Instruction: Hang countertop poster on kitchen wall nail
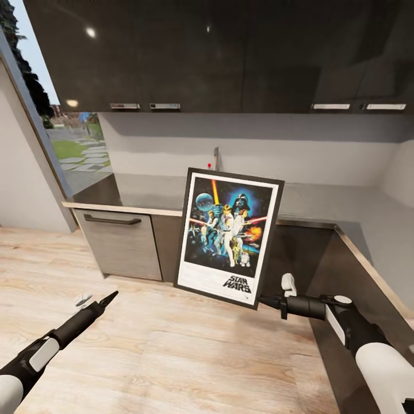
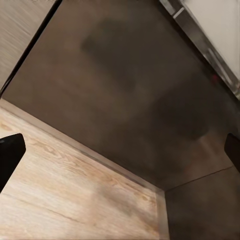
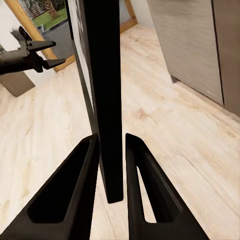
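Poster (image 1: pixel 228 238) is off the counter, held up in the air at centre of the head view, upright with a slight tilt, top leaning toward 1 o'clock, printed face to the camera, "STAR WARS" strip at its 6 o'clock edge. Right gripper (image 1: pixel 265 299) grips it at the lower right corner, about 4 o'clock on the frame; right wrist view shows the black frame edge-on (image 3: pixel 107 95) running between the two fingers (image 3: pixel 75 195), both pressed against it, so this claw is closed down to the frame's thickness and has hold of the poster. Kitchen countertop (image 1: pixel 322 201) sits behind the poster, grey, L-shaped, running from 9 o'clock round to 3 o'clock and down the right side; nothing seen lying on the visible part. Tap (image 1: pixel 216 158) stands at the back wall just above the poster's top edge, small red mark beside it; sink basin hidden behind the poster, contents can't tell. Upper cabinets (image 1: pixel 218 54) at 12 o'clock, doors closed. Base cabinet with drawer (image 1: pixel 118 241) at 9 o'clock, closed. Left gripper (image 1: pixel 95 302) at 7 o'clock, low over the wood floor (image 1: pixel 172 356), well apart from the poster, spread open, holding nothing; left wrist view shows its dark fingertips (image 2: pixel 10 157) wide apart at the frame sides, facing a dark cabinet front.
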`<state>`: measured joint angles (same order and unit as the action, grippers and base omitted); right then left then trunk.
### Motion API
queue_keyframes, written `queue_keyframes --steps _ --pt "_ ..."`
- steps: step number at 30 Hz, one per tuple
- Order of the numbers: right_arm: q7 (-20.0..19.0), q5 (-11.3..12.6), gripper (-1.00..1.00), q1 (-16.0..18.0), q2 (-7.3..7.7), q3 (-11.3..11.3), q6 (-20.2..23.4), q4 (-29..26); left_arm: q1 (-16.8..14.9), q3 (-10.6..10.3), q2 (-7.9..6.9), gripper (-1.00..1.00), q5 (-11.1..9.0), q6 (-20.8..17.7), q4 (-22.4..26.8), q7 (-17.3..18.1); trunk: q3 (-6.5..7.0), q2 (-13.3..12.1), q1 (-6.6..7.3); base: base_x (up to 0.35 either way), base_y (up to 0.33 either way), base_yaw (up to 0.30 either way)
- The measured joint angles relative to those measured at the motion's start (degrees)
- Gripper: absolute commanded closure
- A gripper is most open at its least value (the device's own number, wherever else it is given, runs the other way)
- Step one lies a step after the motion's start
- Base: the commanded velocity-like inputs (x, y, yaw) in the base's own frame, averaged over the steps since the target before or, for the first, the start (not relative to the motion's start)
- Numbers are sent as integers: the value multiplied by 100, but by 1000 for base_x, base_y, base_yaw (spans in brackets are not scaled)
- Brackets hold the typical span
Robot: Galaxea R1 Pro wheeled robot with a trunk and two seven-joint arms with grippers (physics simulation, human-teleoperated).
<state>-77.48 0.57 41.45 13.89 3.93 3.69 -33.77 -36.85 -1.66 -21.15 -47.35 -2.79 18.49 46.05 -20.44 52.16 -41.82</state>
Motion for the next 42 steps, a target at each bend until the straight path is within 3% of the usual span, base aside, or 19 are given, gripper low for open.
queue_keyframes --steps 11,42 --pt "-40 -2 100 0 18 -5 -256 0 -2 0 0 -100 8 -2 0 0 198 -442 242 0 0 0" --pt "-48 4 100 -1 21 -2 -279 -1 0 0 -18 -100 0 -5 0 0 756 -1687 924 0 0 0"
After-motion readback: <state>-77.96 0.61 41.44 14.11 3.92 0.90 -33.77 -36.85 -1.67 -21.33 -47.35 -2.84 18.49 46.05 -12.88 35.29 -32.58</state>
